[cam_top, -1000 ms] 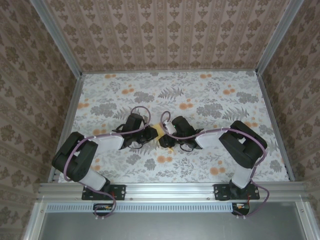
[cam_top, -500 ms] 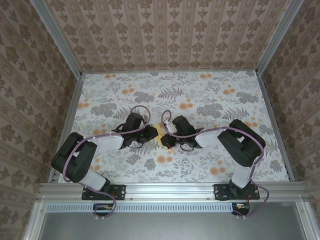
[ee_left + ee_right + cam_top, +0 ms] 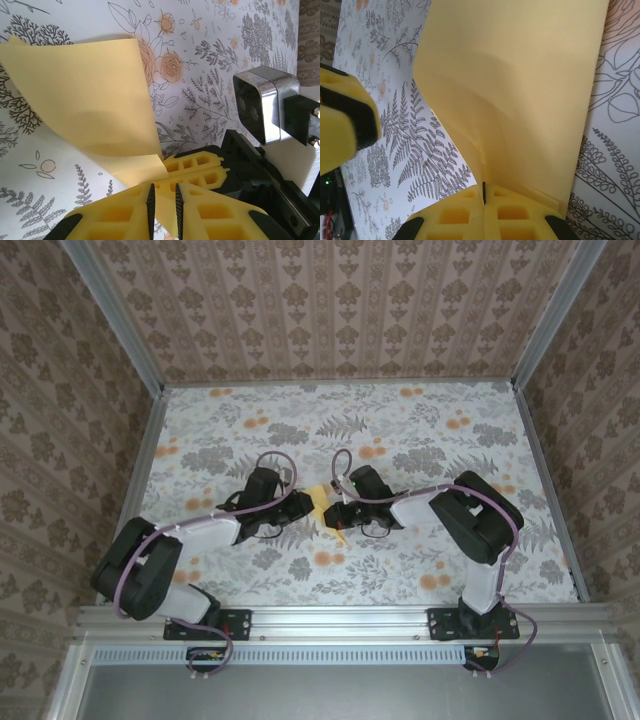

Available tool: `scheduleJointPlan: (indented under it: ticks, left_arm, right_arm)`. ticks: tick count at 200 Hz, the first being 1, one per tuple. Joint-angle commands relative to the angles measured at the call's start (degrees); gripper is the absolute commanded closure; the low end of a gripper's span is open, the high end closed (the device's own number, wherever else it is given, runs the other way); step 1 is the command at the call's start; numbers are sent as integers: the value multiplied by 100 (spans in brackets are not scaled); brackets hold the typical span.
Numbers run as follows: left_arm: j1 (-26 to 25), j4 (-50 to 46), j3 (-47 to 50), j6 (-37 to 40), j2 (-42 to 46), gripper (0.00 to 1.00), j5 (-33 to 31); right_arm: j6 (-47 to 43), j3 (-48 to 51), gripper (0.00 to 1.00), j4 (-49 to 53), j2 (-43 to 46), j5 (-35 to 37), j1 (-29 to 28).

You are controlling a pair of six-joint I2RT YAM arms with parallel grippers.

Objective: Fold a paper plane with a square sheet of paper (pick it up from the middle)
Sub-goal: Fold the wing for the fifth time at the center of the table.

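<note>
Both arms [image 3: 400, 508] crowd mid-table around the paper [image 3: 320, 502]; the table [image 3: 420, 420] beyond lies open.

Matt, smooth pale yellow paper sheet [image 3: 85, 95]; matt printed floral table cover [image 3: 210, 30].

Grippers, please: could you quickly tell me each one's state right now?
Left gripper: nearly shut, whether on the sheet of paper cannot be told.
Right gripper: shut on it.

You face a table [image 3: 420, 425] covered with a white cloth printed in grey foliage and orange flower blotches [image 3: 372, 451]. Beige damask-patterned walls [image 3: 330, 305] enclose it on three sides, framed by aluminium rails [image 3: 340, 622]. Lighting is even and diffuse.
</note>
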State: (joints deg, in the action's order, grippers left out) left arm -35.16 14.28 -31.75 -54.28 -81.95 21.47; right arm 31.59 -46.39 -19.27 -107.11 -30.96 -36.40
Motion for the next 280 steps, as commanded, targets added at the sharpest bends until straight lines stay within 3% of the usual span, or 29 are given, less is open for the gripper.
scheduleJointPlan:
  ticks: [1,75,158,280]
  left_arm:
    - [15,362,3,84,-232,79,170]
    - [-9,918,-31,63,-685,82,252]
    - [-26,1869,12,152,-1171,85,54]
    - [-53,1872,-62,111,-1734,88,59]
  right_arm:
    - [344,-77,100,-4,-101,-275,78]
    - [1428,154,100,-967,5,-908,338]
    - [2140,363,100,-1421,-243,-914,449]
    - [2246,381,100,-1171,-401,-824,518]
